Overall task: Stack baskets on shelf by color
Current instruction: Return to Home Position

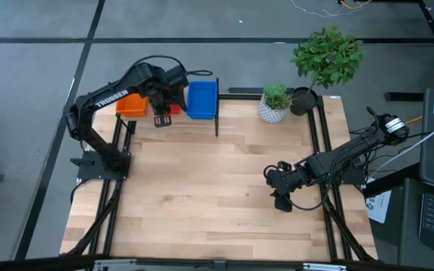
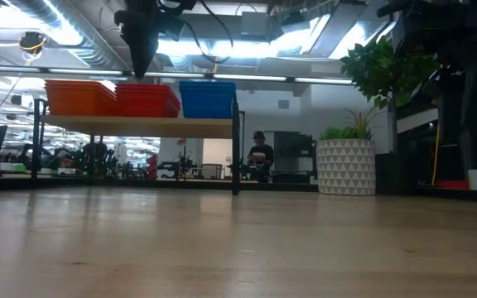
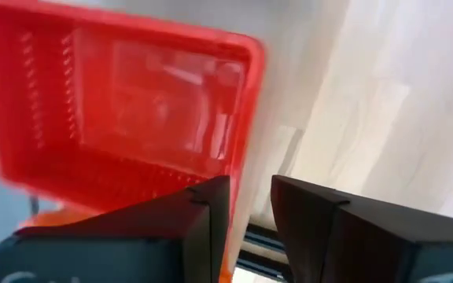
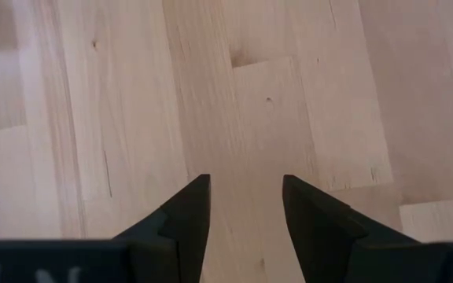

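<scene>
Three stacks of baskets stand side by side on the shelf's light-wood plank point(image 2: 139, 126) at the table's far left: orange point(image 2: 79, 98), red point(image 2: 147, 99) and blue point(image 2: 207, 98). In the high view they show as orange point(image 1: 132, 104), red point(image 1: 173, 108) and blue point(image 1: 201, 99). My left gripper point(image 2: 142, 68) hangs just above the red stack, part open; its wrist view looks down into the top red basket point(image 3: 124, 118), with the fingertips point(image 3: 250, 206) on either side of the basket's near rim. My right gripper point(image 4: 246, 196) is open and empty over bare tabletop at the right point(image 1: 279, 190).
A white patterned plant pot point(image 1: 274, 111) stands at the far edge, right of the shelf's black upright point(image 1: 217, 113). A taller leafy plant point(image 1: 326, 56) stands behind it. The wooden tabletop point(image 1: 202, 188) spreads between the two arms. A person shows far off in the room point(image 2: 259, 157).
</scene>
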Tool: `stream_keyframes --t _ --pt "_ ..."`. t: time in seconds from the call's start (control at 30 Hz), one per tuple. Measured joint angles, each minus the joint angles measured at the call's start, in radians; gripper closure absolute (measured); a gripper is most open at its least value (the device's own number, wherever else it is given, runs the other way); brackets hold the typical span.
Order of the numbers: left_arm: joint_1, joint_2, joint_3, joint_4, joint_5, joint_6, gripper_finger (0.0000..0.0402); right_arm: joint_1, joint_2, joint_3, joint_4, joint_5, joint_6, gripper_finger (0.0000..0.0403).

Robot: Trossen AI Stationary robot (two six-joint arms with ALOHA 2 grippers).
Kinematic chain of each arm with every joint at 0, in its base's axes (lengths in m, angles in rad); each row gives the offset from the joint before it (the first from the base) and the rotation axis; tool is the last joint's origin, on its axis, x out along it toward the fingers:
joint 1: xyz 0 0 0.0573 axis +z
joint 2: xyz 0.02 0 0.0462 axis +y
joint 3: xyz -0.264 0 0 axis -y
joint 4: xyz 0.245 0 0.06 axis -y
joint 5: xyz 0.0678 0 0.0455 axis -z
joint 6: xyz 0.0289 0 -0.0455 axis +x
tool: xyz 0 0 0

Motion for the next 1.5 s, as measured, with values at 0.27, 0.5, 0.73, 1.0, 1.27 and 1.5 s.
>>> stream_keyframes --t 0.27,0.5,0.73,1.0,1.27,1.5 --pt "-0.103 -0.069 -0.008 -0.043 0.054 -0.254 0.0314 0.0 0.0 0.0 0.0 -0.007 0.089 0.0245" --pt "-0.239 -0.334 -0.074 0.177 0.247 -0.32 0.0314 0.002 0.0 0.0 0.0 -0.006 0.087 0.0245" --pt "-0.39 -0.72 -0.475 0.563 0.248 -0.511 0.0314 0.012 0.0 0.0 0.007 0.0 0.075 0.0245" --pt "-0.486 -1.041 -1.051 1.156 0.247 -0.569 0.0314 0.012 0.0 0.0 0.021 0.002 0.078 0.0245" --pt "-0.525 -1.183 -1.438 1.628 0.234 -0.539 0.0314 0.012 0.0 0.0 0.021 0.002 0.07 0.0245" --pt "-0.564 -1.194 -1.655 1.952 0.245 -0.516 0.0314 0.012 0.0 0.0 0.019 0.002 0.07 0.0245"
